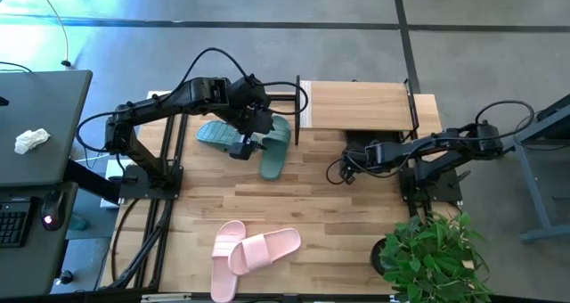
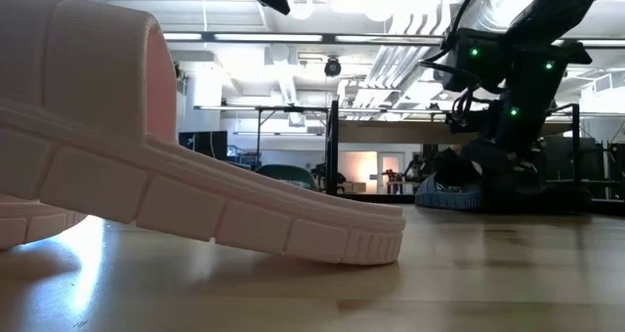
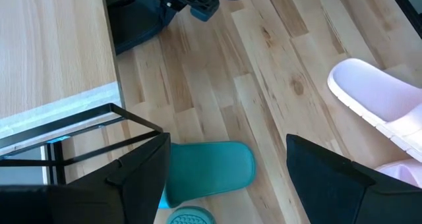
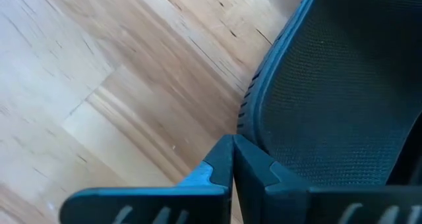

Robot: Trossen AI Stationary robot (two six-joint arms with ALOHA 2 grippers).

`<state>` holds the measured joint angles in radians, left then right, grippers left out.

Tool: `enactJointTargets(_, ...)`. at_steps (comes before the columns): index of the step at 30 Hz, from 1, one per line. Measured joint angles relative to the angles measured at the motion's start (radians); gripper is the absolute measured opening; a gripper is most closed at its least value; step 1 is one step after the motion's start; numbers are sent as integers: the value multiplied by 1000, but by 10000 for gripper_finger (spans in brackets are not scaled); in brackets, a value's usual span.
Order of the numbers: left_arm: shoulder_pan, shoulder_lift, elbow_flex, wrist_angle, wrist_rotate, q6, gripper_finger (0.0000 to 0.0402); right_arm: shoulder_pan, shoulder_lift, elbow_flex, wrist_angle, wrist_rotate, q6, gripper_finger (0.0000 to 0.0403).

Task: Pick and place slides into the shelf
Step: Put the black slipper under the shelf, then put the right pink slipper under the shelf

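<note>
Left hand (image 1: 242,148) hovers over the two teal slides (image 1: 276,148) on the counter (image 1: 312,196), fingers (image 3: 142,178) wide apart, holding nothing. Right hand (image 1: 349,165) rests low beside a black slide (image 4: 336,99), fingers pressed together. Pink slides (image 1: 263,248) lie overlapping at the near edge. Shelf (image 1: 365,105) sits at the far side.

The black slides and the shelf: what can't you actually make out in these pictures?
- Black slides: not fully visible; the right wrist view shows only part of one beside the shut right pincer.
- Shelf: the space under its top board is hidden from above.
- Teal slides: partly covered by the open left pincer in the high view.
- Low view: a pink slide blocks most of the table.
</note>
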<state>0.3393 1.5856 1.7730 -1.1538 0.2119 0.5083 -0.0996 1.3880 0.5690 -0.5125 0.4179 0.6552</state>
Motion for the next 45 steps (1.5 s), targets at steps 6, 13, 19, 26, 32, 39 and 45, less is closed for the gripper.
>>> enactJointTargets(6,0,0,0,0,0,-8,280,-5,0,1,-5,-3,24,0)
enactJointTargets(13,0,0,0,0,0,-15,280,-6,0,2,-42,-2,63,0)
enactJointTargets(19,0,0,0,0,0,-15,280,-6,0,2,-42,-3,63,0)
enactJointTargets(26,0,0,0,0,0,-16,280,11,-14,0,-43,12,46,0)
enactJointTargets(32,-25,0,0,-9,14,-18,280,50,-70,0,-38,46,24,0)
enactJointTargets(39,-142,0,-3,-240,95,-160,280,99,-179,0,41,-56,-132,0)
enactJointTargets(45,-321,-1,-55,-371,-28,-484,280,129,-248,0,206,-219,-238,0)
